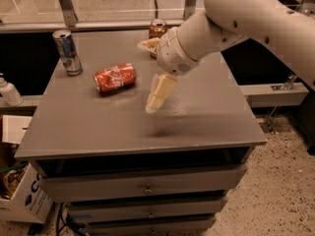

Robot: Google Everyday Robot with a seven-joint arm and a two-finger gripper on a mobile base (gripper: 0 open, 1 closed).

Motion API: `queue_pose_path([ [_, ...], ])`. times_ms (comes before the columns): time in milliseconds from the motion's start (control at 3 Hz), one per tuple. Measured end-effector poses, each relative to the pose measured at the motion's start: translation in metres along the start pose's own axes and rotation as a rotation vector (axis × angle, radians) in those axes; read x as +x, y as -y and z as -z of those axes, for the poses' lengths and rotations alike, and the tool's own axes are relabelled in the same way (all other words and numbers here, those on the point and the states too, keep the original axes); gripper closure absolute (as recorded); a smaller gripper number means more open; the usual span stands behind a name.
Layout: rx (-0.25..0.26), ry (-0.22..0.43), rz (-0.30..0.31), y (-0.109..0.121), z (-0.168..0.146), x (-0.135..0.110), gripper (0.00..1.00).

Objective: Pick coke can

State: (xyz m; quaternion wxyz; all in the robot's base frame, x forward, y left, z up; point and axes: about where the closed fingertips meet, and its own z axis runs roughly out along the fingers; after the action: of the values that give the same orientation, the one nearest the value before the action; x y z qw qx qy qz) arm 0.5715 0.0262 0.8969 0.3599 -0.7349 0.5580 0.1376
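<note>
My gripper (146,76) is hanging over the middle of the grey cabinet top (206,122), just right of the coke can (114,77). It's spread wide with nothing in between. One finger (158,95) points down and left, with its tip just above the surface. The other finger (147,44) sticks out up near the back edge, right in front of the brown can (157,28).

The coke can is lying on its side on the left half of the top, white lettering facing up, long axis running roughly left to right. It's near my lower finger but there's a clear gap, so no contact.

The silver and blue can (67,52) stands upright toward the back left corner, behind and left of the coke can. The brown can is upright too, at the back edge.

Below the top there's a stack of drawers (147,187). Off to the left a white bottle (9,90) sits on a lower ledge, and a cardboard box (24,200) is down on the floor.
</note>
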Motion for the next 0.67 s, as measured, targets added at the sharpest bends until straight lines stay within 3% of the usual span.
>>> queue_pose_path([
  [333,-0.010,-0.010,0.017,0.012,-0.025,-0.011,0.00],
  [667,-0.025,-0.019,-0.013,0.029,-0.051,-0.018,0.00],
])
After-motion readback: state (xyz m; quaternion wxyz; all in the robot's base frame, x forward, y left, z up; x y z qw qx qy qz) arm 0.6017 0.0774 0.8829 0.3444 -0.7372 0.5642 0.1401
